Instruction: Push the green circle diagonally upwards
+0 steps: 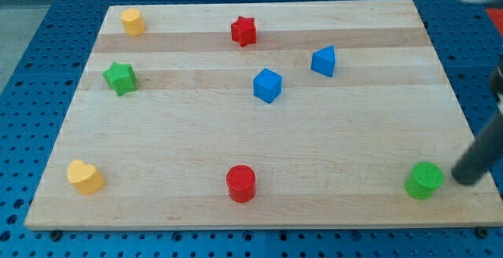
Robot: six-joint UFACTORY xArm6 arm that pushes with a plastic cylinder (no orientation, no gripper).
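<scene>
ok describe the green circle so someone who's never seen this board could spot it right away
Start at the wooden board and go to its corner at the view's bottom right. The green circle stands there, a short round cylinder with my tip just to its right. The green star, far off at the view's left, has points, and the red cylinder differs in colour.

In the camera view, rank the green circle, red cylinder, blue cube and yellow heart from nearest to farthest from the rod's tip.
Measured from my tip, at the view's bottom right:
1. green circle, just to the tip's left, almost touching it.
2. red cylinder, bottom centre.
3. blue cube, middle of the board, slightly farther than the cylinder.
4. yellow heart, bottom left.
</scene>
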